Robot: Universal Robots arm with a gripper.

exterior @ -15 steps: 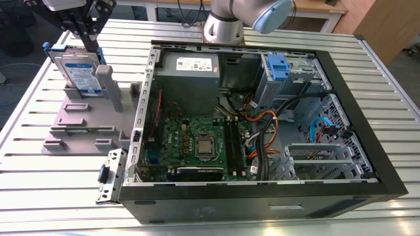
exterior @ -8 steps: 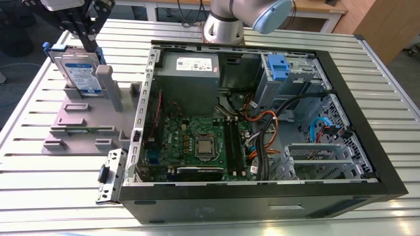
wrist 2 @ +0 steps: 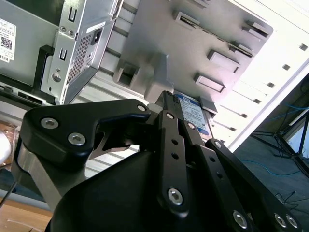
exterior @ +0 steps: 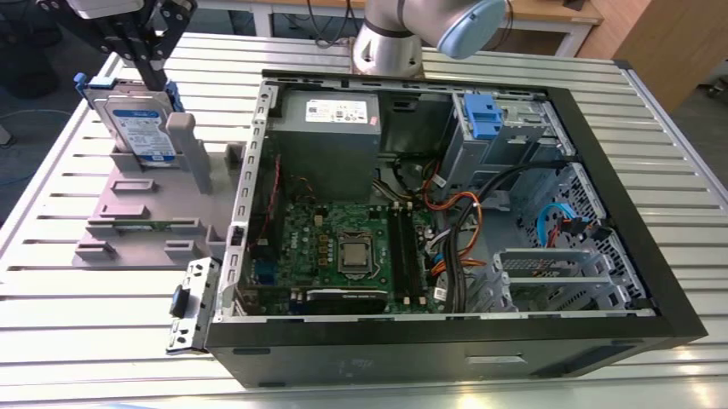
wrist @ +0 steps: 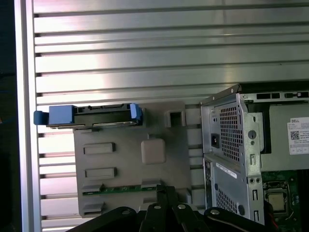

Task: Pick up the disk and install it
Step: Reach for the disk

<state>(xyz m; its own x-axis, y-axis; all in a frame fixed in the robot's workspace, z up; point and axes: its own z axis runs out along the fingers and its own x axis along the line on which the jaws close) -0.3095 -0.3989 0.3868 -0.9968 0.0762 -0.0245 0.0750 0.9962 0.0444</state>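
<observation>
In the exterior view, the disk [exterior: 139,128] stood upright on its short edge in a slot of the grey stand [exterior: 148,213], at the exterior view's left on the table [exterior: 91,341], well apart from the open computer case [exterior: 455,358]. I think it was set this way on purpose: the posts keep it vertical, so its upper edge is free for a grasp from above. The gripper [exterior: 142,60] hung just over that upper edge. It was pressed together, and it was not holding the disk. Inside the case, the blue-tabbed drive cage [exterior: 483,115] sat beside the power supply [exterior: 330,128].

In the second wrist view, the gripper [wrist 2: 190,128] pointed down at the label face of the disk [wrist 2: 193,113], with the stand [wrist 2: 203,43] behind it.

In the first wrist view, the disk [wrist: 99,116] showed edge-on, with the blue carrier at both ends, at the far side of the stand [wrist: 125,169]. By my judgement it was not yet lifted out.
</observation>
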